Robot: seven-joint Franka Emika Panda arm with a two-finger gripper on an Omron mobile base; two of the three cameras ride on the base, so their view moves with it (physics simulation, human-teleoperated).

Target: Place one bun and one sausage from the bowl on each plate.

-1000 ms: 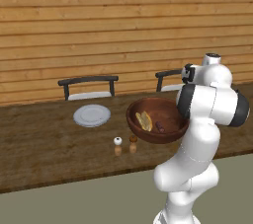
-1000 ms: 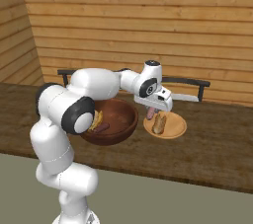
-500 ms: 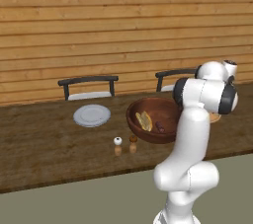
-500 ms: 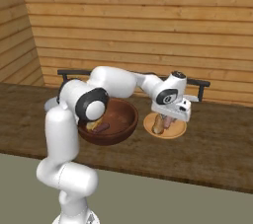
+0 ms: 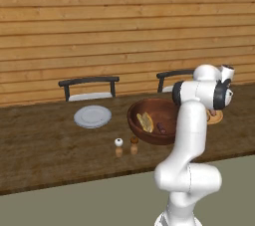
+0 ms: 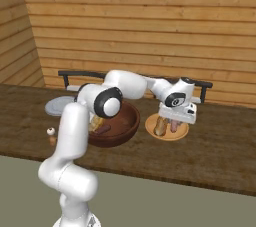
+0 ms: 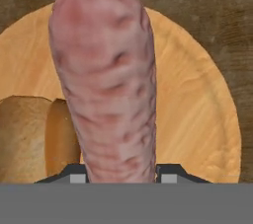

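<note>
My gripper [image 7: 118, 174] is shut on a reddish-brown sausage [image 7: 106, 80], which hangs just above a round tan plate [image 7: 197, 119]. A split bun [image 7: 29, 139] lies on that plate to the sausage's left. From the right base view, the gripper [image 6: 172, 123] hovers low over the tan plate [image 6: 167, 133] with the bun [image 6: 160, 126] beside the held sausage [image 6: 173, 125]. The dark wooden bowl [image 5: 135, 112] sits at mid-table, holding another bun [image 5: 145, 121] and sausage [image 5: 161, 128]. A pale grey plate [image 5: 92, 116] lies left of the bowl.
Two small shakers [image 5: 118, 146] [image 5: 134, 144] stand in front of the bowl near the table's front edge. Two dark chairs [image 5: 89, 83] stand behind the table against a wooden plank wall. My own arm arches over the bowl.
The arm has swung a little further right and lowered, bringing the held sausage down close to the tan plate beside the bun.
</note>
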